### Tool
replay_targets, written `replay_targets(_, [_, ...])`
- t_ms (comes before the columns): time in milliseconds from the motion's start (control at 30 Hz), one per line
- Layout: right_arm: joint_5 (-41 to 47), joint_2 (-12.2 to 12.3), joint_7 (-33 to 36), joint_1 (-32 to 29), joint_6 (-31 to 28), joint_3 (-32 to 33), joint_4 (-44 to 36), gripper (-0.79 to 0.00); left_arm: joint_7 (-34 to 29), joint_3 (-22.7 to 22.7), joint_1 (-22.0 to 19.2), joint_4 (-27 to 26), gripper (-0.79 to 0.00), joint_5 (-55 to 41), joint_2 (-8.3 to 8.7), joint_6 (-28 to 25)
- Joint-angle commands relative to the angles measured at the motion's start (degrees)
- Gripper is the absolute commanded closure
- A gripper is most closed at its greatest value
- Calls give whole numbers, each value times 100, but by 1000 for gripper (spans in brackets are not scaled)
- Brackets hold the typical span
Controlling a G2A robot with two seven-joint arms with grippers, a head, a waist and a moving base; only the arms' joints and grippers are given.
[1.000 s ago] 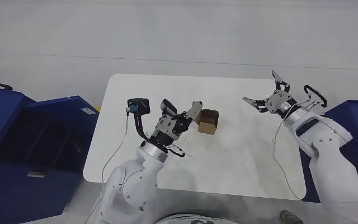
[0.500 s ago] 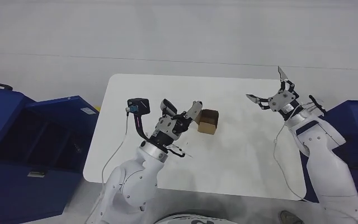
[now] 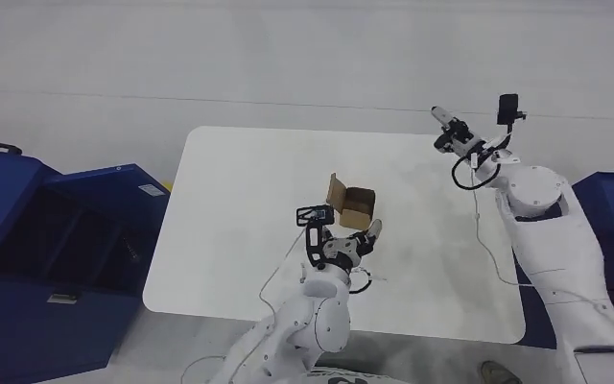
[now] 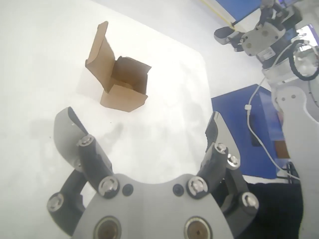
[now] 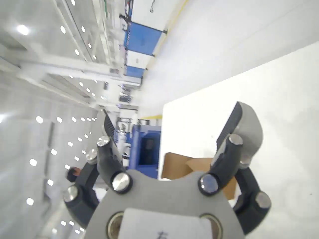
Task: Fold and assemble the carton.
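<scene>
Carton (image 3: pixel 357 204) stands on white table (image 3: pixel 240 192); blue bin (image 3: pixel 86 226) alongside.

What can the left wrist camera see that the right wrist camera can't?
Left wrist view alone: the whole carton, open on top with one flap standing up, and the right arm far off. Right wrist view alone: rows of ceiling lights in the room behind. Both: the white table, at least part of the brown carton, and an open gripper in front, the left gripper in one and the right gripper in the other.
</scene>
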Motion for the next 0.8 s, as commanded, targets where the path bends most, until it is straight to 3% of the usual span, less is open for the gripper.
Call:
replay_targets(0, [-802, -91, -105, 383, -518, -506, 441, -785, 499, 56, -269, 456, -785, -538, -185, 312])
replay_targets(100, [-1473, -219, -487, 711, -988, -954, 867, -785, 1214, 136, -477, 873, -785, -997, -395, 433])
replay_targets(300, [-1473, -219, -487, 711, -988, -954, 867, -785, 1214, 136, -477, 873, -785, -997, -395, 433])
replay_targets(367, [-1339, -208, -71, 683, -1218, -954, 820, -785, 943, -46, -448, 847, -785, -1316, -399, 488])
replay_targets(500, [-3068, -117, -246, 809, -752, -1001, 803, -785, 678, -269, -521, 1063, -785, -1397, -417, 1040])
replay_targets(567, [-3236, -133, 155, 886, -750, -1126, 837, -785, 686, -197, -616, 1270, -785, -1313, -453, 1198])
replay_targets(767, [-4327, -278, 341, 1170, -749, -1754, 998, -785, 967, 26, -870, 1854, -785, -1464, -654, 1308])
